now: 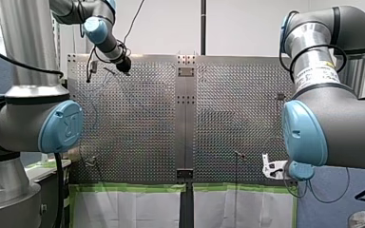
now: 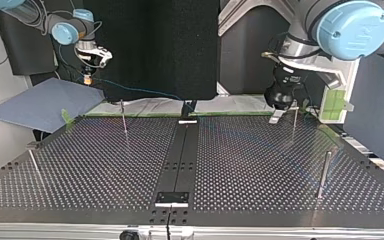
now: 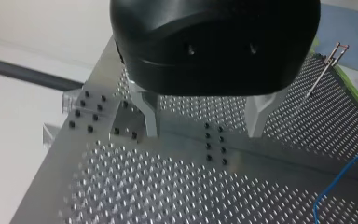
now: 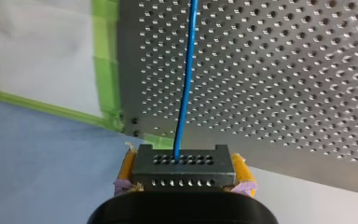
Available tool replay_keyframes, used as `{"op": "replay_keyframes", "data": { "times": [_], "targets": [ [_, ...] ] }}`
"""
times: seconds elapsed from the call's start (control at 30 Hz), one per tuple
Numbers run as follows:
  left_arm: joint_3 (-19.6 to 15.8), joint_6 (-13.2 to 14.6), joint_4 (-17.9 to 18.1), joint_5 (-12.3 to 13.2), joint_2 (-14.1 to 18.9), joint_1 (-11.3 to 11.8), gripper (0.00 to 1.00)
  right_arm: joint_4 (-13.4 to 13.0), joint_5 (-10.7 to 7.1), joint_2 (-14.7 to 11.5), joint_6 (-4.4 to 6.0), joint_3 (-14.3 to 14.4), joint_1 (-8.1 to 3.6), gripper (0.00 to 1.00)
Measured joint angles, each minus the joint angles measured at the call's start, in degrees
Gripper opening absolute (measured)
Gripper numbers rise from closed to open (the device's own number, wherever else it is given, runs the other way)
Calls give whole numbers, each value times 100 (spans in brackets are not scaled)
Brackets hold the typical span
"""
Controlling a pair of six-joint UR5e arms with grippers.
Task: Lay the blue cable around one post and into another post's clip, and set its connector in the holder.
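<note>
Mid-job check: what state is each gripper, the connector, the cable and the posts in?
left gripper: open, empty.
right gripper: shut on the connector.
connector: gripped, held in the air.
blue cable: attached to connector, runs out over the table.
posts: upright.

bright even light, glare speckling the table (image 1: 138,118) (top view dimmer)

The dark connector (image 4: 183,163) – rows of small holes – sits gripped in my right gripper (image 4: 184,173), blue cable (image 4: 185,79) running straight out.
</note>
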Motion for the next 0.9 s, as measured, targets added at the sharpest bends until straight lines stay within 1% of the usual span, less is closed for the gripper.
{"op": "replay_keyframes", "data": {
  "times": [0.13, 0.27, 0.4, 0.53, 0.6, 0.77, 0.9],
  "targets": [
    [-1, -48, 195, 17, 31, -216, 90, -81, -84, 11, -21, -73, -42, 0],
    [-4, -140, 395, 123, 83, -420, 90, -187, -156, 53, -33, -96, -97, 0],
    [-3, -178, 574, 174, 101, -619, 90, -366, -289, 97, -82, -100, -154, 0],
    [-2, -201, 719, 279, 121, -783, 90, -461, -427, 137, -108, -150, -201, 0],
    [-1, -213, 765, 354, 127, -822, 90, -462, -513, 191, -144, -220, -225, 0],
    [-40, -167, 825, 429, 80, -872, 90, -428, -664, 341, -215, -321, -310, 0],
    [-188, -120, 965, 436, -73, -928, 90, -290, -832, 411, -288, -336, -366, 0]
  ]
}}
